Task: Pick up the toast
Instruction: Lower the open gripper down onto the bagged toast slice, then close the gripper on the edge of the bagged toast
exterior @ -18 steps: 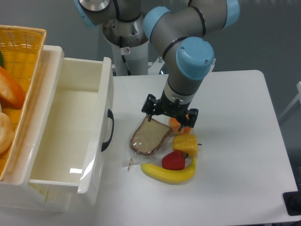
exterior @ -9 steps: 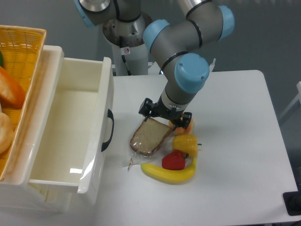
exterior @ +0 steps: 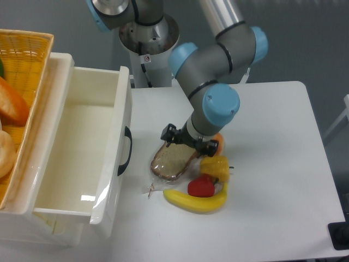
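The toast is a brown speckled slice in clear plastic, lying flat on the white table near the middle, next to the bin's handle side. My gripper hangs straight over the toast's upper right end, still well above it. Its black fingers stand apart above that end, one finger at the left and one at the right near the orange fruit. The jaws look open above the slice. The toast's top edge is hidden under the gripper.
A yellow banana, a red pepper, a yellow pepper and an orange fruit lie just right of the toast. A white open bin stands at the left. A yellow basket with bread rolls sits at its left.
My gripper has come down and slightly left toward the toast's upper end. The arm's wrist has lowered with it. The toast and fruits have stayed in place.
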Action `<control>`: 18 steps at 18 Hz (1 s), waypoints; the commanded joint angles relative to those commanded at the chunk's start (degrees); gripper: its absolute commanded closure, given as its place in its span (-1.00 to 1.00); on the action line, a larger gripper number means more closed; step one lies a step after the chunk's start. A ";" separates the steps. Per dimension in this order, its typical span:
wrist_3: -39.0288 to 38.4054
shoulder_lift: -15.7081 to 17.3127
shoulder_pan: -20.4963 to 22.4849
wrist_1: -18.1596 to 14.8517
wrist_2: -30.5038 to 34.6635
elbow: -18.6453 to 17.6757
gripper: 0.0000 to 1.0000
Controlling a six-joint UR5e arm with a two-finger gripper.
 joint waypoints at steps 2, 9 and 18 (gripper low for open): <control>0.27 -0.79 -0.09 0.18 -0.09 0.09 -1.00; 1.59 -2.72 -0.26 1.49 -0.09 0.71 -1.00; 5.63 -4.66 -0.35 3.43 0.00 0.53 -1.00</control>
